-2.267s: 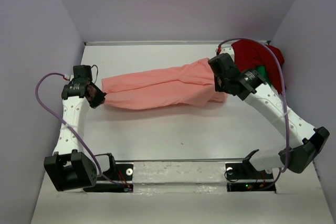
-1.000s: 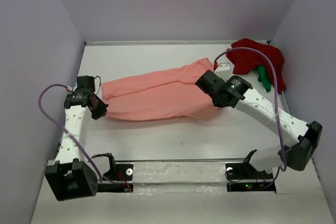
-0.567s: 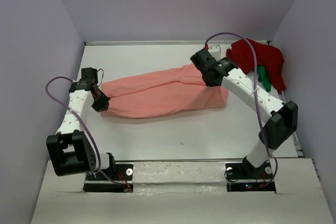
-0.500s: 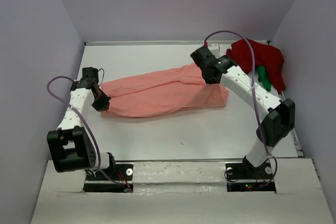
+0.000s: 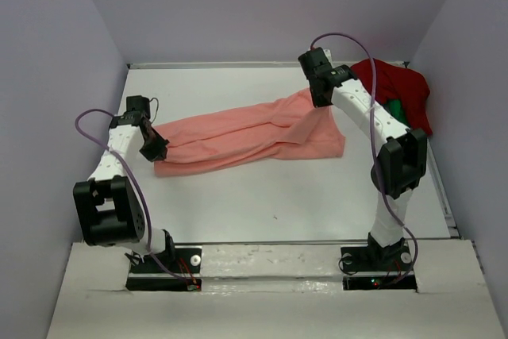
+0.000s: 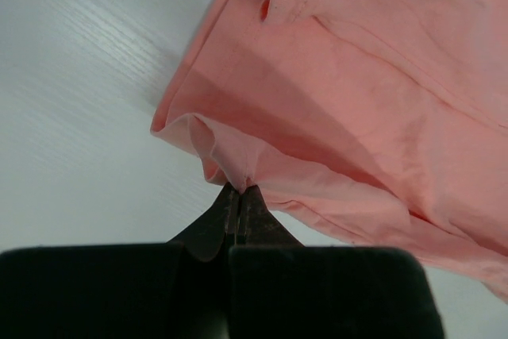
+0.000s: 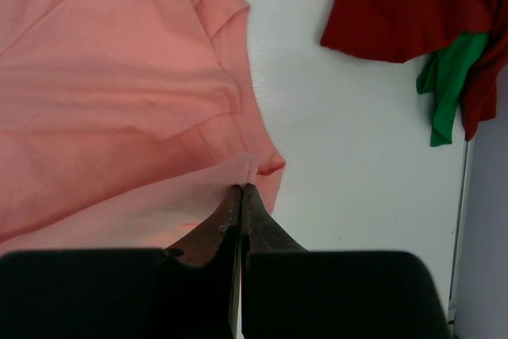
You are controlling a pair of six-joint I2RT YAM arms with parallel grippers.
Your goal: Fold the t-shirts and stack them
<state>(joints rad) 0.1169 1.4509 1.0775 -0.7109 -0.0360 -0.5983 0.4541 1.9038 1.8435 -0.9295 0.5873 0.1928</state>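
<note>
A salmon-pink t-shirt (image 5: 246, 136) lies stretched across the middle of the table, bunched lengthwise. My left gripper (image 5: 155, 151) is shut on its left end; the wrist view shows the fingertips pinching a fold of pink cloth (image 6: 238, 172). At the far right end my right gripper (image 5: 321, 101) is shut on the shirt's edge (image 7: 252, 168), lifting that end a little. A dark red t-shirt (image 5: 397, 93) lies crumpled in the back right corner, with a bright green t-shirt (image 5: 399, 113) partly showing beneath it. Both also appear in the right wrist view, dark red (image 7: 405, 5) and green (image 7: 448, 85).
The white table (image 5: 278, 188) is boxed in by lilac walls on the left, back and right. The right arm's elbow (image 5: 397, 166) stands tall at the right of the table. Purple cables loop off both arms.
The right arm has swung toward the back of the table, carrying the pink shirt's edge with it. The right gripper moved back and down; the shirt still lies in much the same place.
</note>
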